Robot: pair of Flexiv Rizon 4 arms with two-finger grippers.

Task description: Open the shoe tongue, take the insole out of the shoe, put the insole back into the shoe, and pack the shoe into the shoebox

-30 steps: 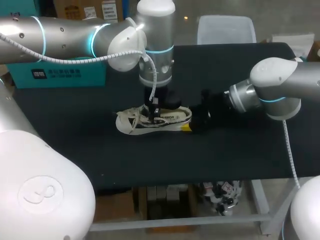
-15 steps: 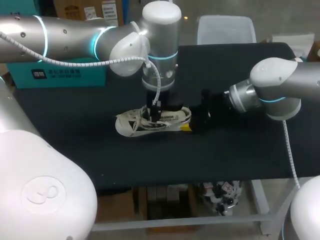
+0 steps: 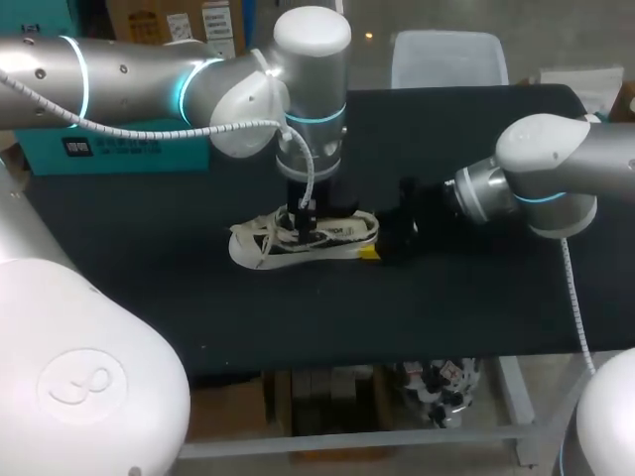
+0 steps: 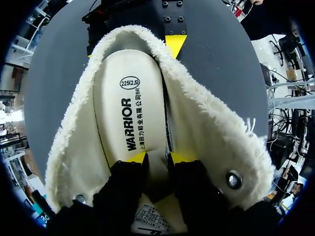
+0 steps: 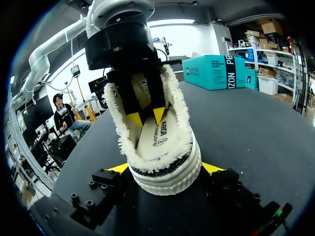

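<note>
My right claw (image 5: 165,169) grips the shoe (image 3: 298,241) by its heel, mid table (image 3: 149,297). My left claw (image 4: 160,158) is at the insole (image 4: 130,108); I can't tell its grip.

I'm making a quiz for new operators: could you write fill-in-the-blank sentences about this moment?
The insole lies ___ the shoe.
The right gripper clamps the shoe's ___.
The left gripper reaches into the shoe from ___.
Missing words: inside; heel; above.
</note>
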